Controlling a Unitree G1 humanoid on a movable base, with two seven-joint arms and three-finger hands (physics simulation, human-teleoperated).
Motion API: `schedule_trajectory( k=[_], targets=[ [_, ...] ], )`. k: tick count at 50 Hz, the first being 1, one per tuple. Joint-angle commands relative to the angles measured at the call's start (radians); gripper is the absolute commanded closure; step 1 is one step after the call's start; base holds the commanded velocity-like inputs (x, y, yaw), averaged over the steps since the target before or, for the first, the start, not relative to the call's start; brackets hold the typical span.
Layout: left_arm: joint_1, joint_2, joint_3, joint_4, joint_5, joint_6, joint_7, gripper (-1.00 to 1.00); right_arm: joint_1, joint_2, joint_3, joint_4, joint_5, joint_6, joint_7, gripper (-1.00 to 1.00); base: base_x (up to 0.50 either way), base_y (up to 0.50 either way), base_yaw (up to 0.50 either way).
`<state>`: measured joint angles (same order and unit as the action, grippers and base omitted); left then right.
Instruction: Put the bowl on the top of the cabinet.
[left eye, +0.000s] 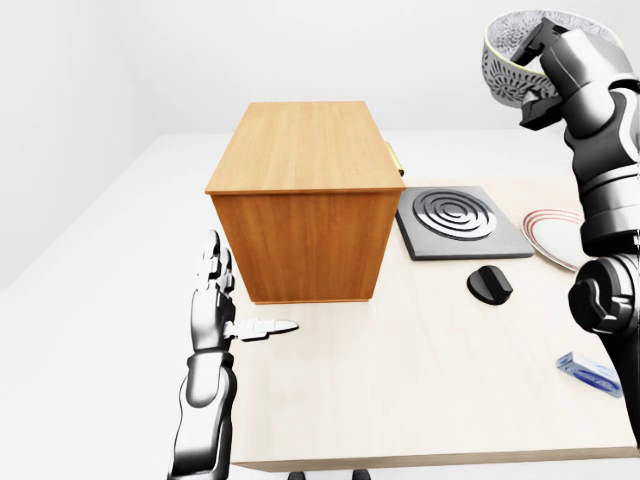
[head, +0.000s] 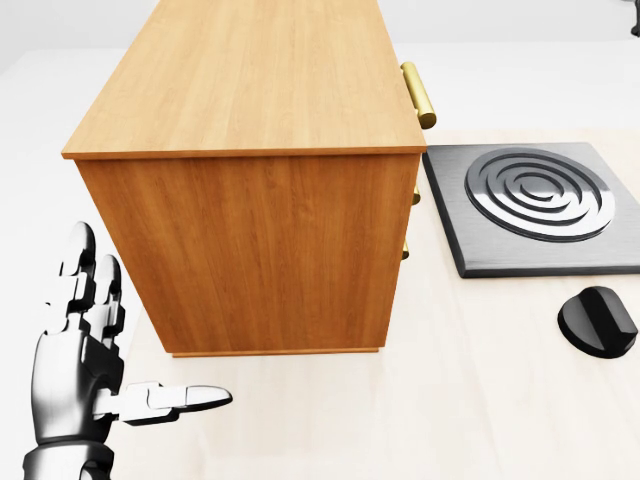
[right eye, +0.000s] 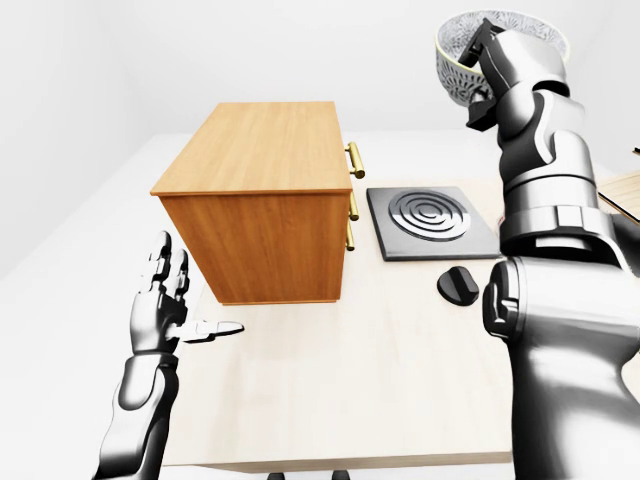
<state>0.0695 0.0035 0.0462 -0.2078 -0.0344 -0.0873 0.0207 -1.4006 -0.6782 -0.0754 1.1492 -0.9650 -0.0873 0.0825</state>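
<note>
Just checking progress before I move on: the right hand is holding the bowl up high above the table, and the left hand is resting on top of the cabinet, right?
Not quite. The right hand does hold the bowl high, but the left hand is not on the cabinet: the left-eye view shows it open, beside the cabinet's lower left.

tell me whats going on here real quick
The right hand holds a patterned bowl high in the air, above and to the right of the wooden cabinet. The cabinet's top is bare, so the bowl is not placed yet. The left hand hangs open beside the cabinet, holding nothing.
</note>
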Motion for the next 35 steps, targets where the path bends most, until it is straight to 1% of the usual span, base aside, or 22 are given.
schedule_trajectory(
  k=[1, 4, 8, 9, 10, 17, 24, 31, 35],
  targets=[
    [-0.002, 0.001, -0.001, 0.003, -0.003, 0.0, -0.004, -1.0, -0.22, 0.025, 0.034, 0.187, -0.135, 0.0, -0.096, 1.0, 0.0, 0.0, 0.0],
    [-0.001, 0.0, -0.004, 0.004, -0.002, 0.0, -0.006, -1.0, -0.248, 0.05, 0.034, 0.19, -0.158, 0.0, -0.093, 1.0, 0.0, 0.0, 0.0],
    [0.0, 0.001, -0.004, 0.006, -0.002, 0.0, -0.009, -1.0, -0.269, 0.078, 0.046, 0.192, -0.2, 0.0, -0.116, 1.0, 0.0, 0.0, 0.0],
    [0.003, 0.001, -0.005, -0.001, -0.003, 0.0, -0.009, -1.0, -0.285, 0.096, 0.038, 0.193, -0.196, 0.0, -0.116, 1.0, 0.0, 0.0, 0.0],
    [0.004, 0.0, -0.005, -0.002, -0.003, 0.0, -0.009, -1.0, -0.286, 0.097, 0.036, 0.193, -0.198, 0.0, -0.116, 1.0, 0.0, 0.0, 0.0],
    [0.006, 0.001, -0.005, -0.002, -0.004, 0.0, -0.015, -1.0, -0.326, 0.171, 0.023, 0.194, -0.191, 0.0, -0.126, 1.0, 0.0, 0.0, 0.0],
    [0.008, 0.0, -0.006, -0.002, -0.003, 0.0, -0.019, -1.0, -0.342, 0.243, 0.031, 0.191, -0.176, 0.0, -0.139, 1.0, 0.0, 0.0, 0.0],
    [0.007, 0.002, -0.004, 0.003, -0.005, 0.0, -0.024, -1.0, -0.355, 0.298, 0.047, 0.188, -0.172, 0.0, -0.14, 1.0, 0.0, 0.0, 0.0],
    [0.009, 0.001, -0.006, 0.002, -0.004, 0.0, -0.026, -1.0, -0.354, 0.317, 0.055, 0.186, -0.173, 0.0, -0.14, 1.0, 0.0, 0.0, 0.0]
  ],
)
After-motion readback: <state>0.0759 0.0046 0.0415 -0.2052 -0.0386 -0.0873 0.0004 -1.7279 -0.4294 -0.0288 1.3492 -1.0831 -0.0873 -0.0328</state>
